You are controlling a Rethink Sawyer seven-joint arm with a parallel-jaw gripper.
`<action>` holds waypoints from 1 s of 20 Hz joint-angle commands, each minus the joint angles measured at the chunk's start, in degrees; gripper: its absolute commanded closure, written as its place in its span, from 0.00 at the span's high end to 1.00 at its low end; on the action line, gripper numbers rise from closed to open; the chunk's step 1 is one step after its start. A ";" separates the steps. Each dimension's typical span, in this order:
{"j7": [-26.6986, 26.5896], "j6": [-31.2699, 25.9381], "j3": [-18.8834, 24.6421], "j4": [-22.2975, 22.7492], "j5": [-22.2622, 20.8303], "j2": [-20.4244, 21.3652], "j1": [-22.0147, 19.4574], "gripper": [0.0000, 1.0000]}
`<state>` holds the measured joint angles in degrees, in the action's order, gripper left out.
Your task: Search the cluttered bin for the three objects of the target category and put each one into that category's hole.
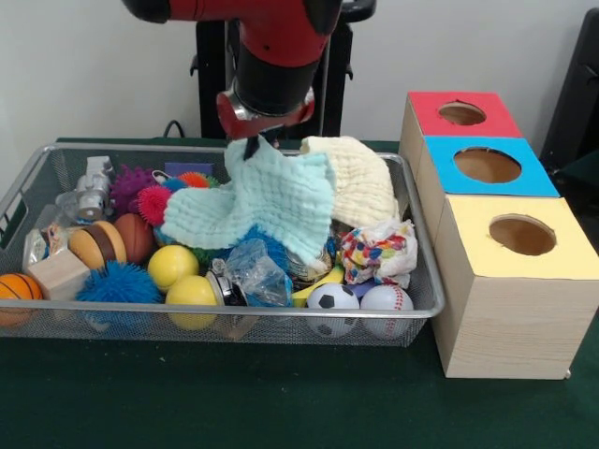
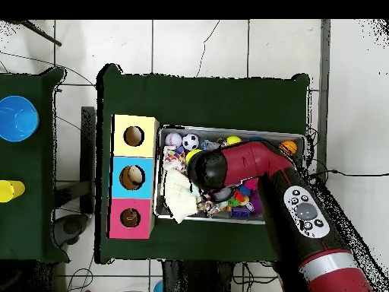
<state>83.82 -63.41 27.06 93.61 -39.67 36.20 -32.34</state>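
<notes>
1. Arm comes down over the wire bin [image 1: 426, 281], wrist above its back middle. Gripper [image 1: 251, 147] is at the top edge of the mint cloth [image 1: 257, 201]; dark tips touch the fabric there, and the cloth looks peaked at that spot.
2. Fingers: clenched, pinching the mint cloth. Overhead view doesn't help, the arm covers that area.
3. Mint cloth drapes over the middle of the bin's contents. Cream cloth [image 1: 360, 178] lies just beside it on the box side, at the back corner. Multicolour patterned cloth [image 1: 379, 251] sits in front of the cream one, against the bin's wall.
4. Front row of the bin: basketball [image 1: 17, 288], wooden block [image 1: 59, 273], blue spiky ball [image 1: 117, 282], two yellow balls [image 1: 172, 266], crumpled clear plastic [image 1: 253, 273], soccer ball [image 1: 333, 297], baseball [image 1: 386, 298].
5. Behind: brown and tan balls, pink and purple spiky balls, white plastic part at the back corner.
6. Three boxes stand in a line beside the bin on the green bench [image 1: 281, 402]: red box [image 1: 459, 114], blue box [image 1: 487, 166], yellow box [image 1: 519, 236], each with a round hole on top.
7. Overhead: something pale shows inside the blue box's hole [image 2: 134, 177]; can't tell what.
</notes>
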 commanded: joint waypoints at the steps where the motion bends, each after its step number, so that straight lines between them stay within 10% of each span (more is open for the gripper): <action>1: -27.80 -16.22 -0.85 -4.34 -11.56 2.59 1.21 0.00; 20: -40.31 -31.72 -1.40 -7.94 -25.75 7.04 4.83 0.00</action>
<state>63.50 -89.77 26.73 89.06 -60.06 41.66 -27.77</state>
